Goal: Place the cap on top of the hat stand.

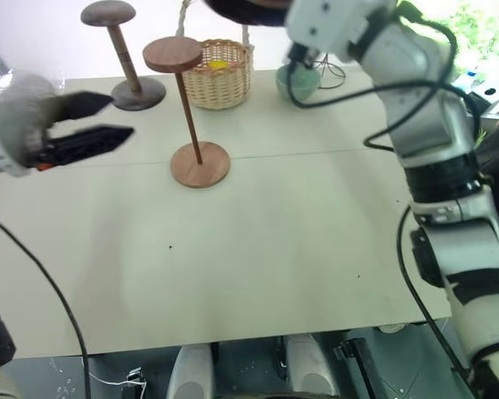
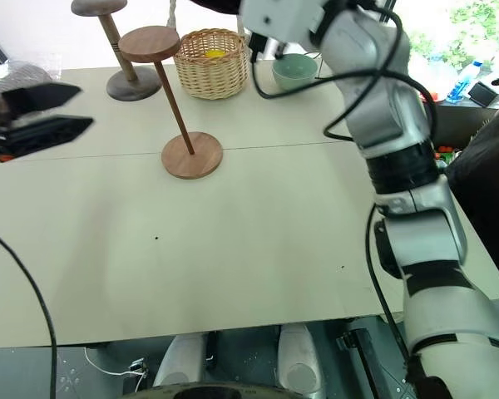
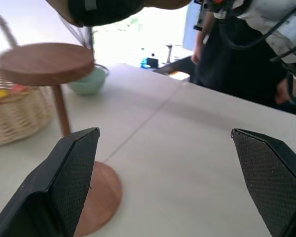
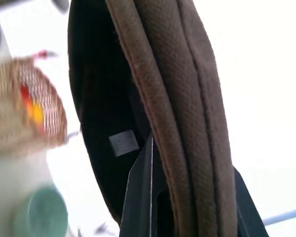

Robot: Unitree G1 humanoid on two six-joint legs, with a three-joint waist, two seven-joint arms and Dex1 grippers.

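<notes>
The brown cap [image 4: 187,98] hangs high above the table's far side, its brim pinched in my right gripper [image 4: 192,163], which is shut on it; the dark lining [image 3: 108,10] faces down. The hat stand [image 1: 173,54] is upright on the table, with a thin rod, a flat disc top and a round base [image 1: 200,164]. The cap hangs beyond and to the right of the disc, not touching it. My left gripper [image 1: 116,116] is open and holds nothing. It hovers left of the stand, pointing towards it.
A darker stand with a thick post [image 1: 116,50] is at the back left. A wicker basket [image 1: 220,75] with something yellow inside and a green bowl [image 1: 298,81] sit behind the hat stand. A person in dark clothes [image 3: 237,59] stands beyond the table's right edge.
</notes>
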